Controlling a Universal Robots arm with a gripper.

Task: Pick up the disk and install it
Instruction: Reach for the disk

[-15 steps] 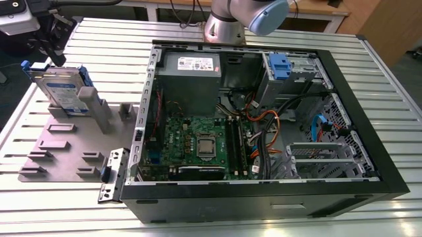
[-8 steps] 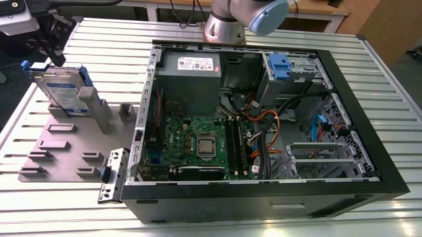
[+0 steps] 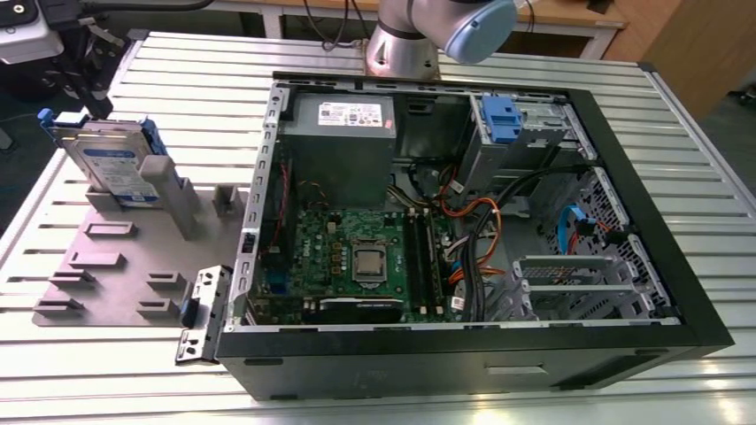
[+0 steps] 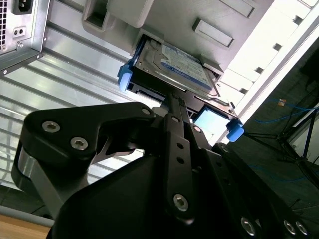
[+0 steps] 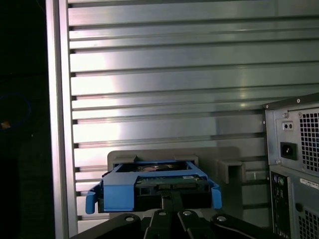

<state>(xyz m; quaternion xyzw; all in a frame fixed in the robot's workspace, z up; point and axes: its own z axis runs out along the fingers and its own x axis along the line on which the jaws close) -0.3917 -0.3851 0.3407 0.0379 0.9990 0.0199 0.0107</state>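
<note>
A big silver counter with ridges holds an open computer case. A wooden cabinet stands beyond it. Straight ahead of the pincer, the disk stands on end in a grey holder, short side pointing at the closed, empty pincer.

You're working on a silver ribbed aluminium-profile table, with the slats running across the exterior view. Two things sit directly on it. One is a big black open-sided tower computer case lying flat across the middle and the exterior view's right; the other is a flat grey plastic fixture plate with raised slots and brackets on the exterior view's left, just beside the case.
</note>
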